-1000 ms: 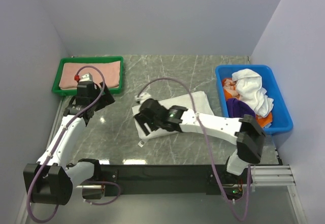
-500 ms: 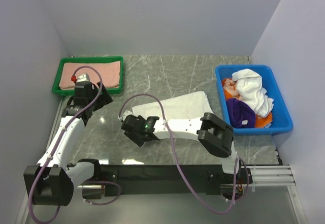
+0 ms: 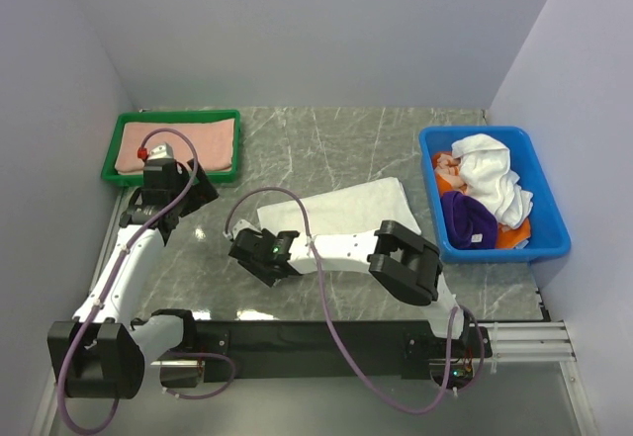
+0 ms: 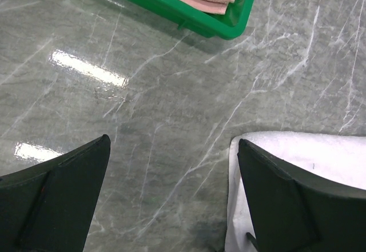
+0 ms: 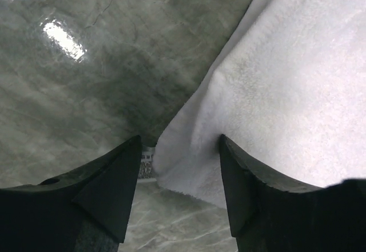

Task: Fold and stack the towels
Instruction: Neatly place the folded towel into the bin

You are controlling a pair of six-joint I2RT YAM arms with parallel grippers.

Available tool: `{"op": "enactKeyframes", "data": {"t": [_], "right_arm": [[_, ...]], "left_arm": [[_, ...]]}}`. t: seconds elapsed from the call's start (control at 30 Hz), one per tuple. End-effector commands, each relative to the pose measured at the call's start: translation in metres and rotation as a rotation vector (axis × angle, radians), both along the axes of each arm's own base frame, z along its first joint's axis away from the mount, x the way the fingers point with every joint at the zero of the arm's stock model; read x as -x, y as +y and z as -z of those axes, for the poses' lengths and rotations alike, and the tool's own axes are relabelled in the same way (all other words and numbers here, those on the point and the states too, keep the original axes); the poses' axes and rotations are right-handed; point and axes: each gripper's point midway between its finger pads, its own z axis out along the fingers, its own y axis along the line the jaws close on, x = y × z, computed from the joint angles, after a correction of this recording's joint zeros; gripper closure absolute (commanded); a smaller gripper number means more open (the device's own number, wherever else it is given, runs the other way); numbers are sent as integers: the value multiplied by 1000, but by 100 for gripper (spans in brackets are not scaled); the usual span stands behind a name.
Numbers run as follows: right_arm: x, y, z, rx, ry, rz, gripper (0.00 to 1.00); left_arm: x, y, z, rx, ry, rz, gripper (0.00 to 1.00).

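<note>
A white towel [image 3: 346, 209] lies spread flat on the marble table. My right gripper [image 3: 255, 258] sits low at its near-left corner. In the right wrist view that gripper [image 5: 180, 140] is open, its jaws straddling the towel corner [image 5: 194, 166], and a small label [image 5: 147, 163] shows beside the corner. My left gripper [image 3: 183, 197] hovers open near the tray with nothing between its fingers [image 4: 173, 143], and the towel edge [image 4: 326, 155] shows behind its right finger. A salmon-pink towel [image 3: 188, 144] lies folded in the green tray.
The green tray [image 3: 173, 116] stands at the back left; its corner [image 4: 229, 26] shows in the left wrist view. A blue bin [image 3: 546, 243] at the right holds a crumpled white towel [image 3: 490, 174], a purple one [image 3: 467, 217] and an orange one [image 3: 514, 233].
My right arm has swung left along the white towel to its near-left corner, and its jaws have narrowed. The towel now shows uncovered except along its near edge. The left arm has barely moved.
</note>
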Motion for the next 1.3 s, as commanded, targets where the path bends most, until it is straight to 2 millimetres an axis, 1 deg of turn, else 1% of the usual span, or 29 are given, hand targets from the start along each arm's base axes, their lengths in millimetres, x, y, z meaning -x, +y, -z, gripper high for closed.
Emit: {"op": "enactKeyframes", "data": {"t": [0.0,0.03,0.1,0.2,0.23,0.3,0.33,0.37,0.4,0.43,0.47,0.5,0.53,0.57,0.63,0.67,0.7,0.73,0.8,0.83,0.9,0.93,0.97,1.0,1.07,1.13,1.17,1.2,1.27], "right_arm": [[-2,-13,21,85,-18,23,39],[-2,-16,24,96,-18,28,45],[-4,-23,29,111,-20,52,50],[-9,-27,27,88,-7,75,64],[-12,-29,26,81,-4,85,71],[-20,-33,21,54,-4,118,78],[-22,-34,20,41,-2,129,84],[-23,-37,18,25,7,138,85],[-29,-35,16,-9,13,148,86],[-28,-32,15,-44,46,138,90],[-25,-35,10,-72,59,128,94],[-32,-29,4,-133,68,130,98],[-32,-27,-1,-170,81,123,100],[-26,-25,-9,-222,113,110,100],[-33,-18,-25,-321,112,107,100],[-28,-16,-34,-370,134,94,100],[-31,-11,-42,-418,126,93,100],[-33,-11,-47,-443,127,100,100],[-34,-8,-60,-516,123,96,100],[-38,-11,-63,-539,119,117,100],[-37,-6,-71,-596,137,101,100],[-36,-7,-71,-603,142,106,100],[-38,-6,-74,-616,138,109,100],[-38,-5,-74,-618,140,106,100],[-38,-5,-73,-615,143,106,100],[-38,-5,-71,-615,148,106,100],[-38,-5,-70,-614,149,105,100],[-37,-5,-69,-611,151,104,100],[-36,-7,-66,-607,157,110,100]], "left_arm": [[-5,-2,-1,16,-20,8,1],[-4,-3,0,20,-17,13,1],[-5,-4,1,26,-15,20,1],[-5,-9,7,42,4,43,1],[-5,-11,8,50,7,51,1],[-4,-19,13,84,23,74,1],[-2,-22,18,102,34,81,1],[-2,-27,22,130,49,90,1],[0,-35,24,166,58,118,0],[2,-40,29,197,71,130,1],[4,-47,34,238,85,131,1],[7,-57,36,290,95,165,1],[12,-62,45,321,118,172,1],[10,-68,45,361,110,170,1],[16,-81,53,434,131,203,1],[14,-87,54,469,129,201,0],[14,-91,56,488,131,207,1],[17,-100,60,511,150,228,1],[14,-112,64,543,163,243,1],[18,-124,66,557,178,283,1],[14,-137,68,589,182,295,1],[17,-148,70,594,187,318,1],[16,-151,75,598,201,297,1],[11,-155,72,602,175,305,0],[13,-165,75,627,187,303,1],[13,-171,72,643,163,308,1],[13,-172,67,656,144,302,1],[13,-170,69,650,135,285,1],[12,-170,64,656,109,276,1]]}}
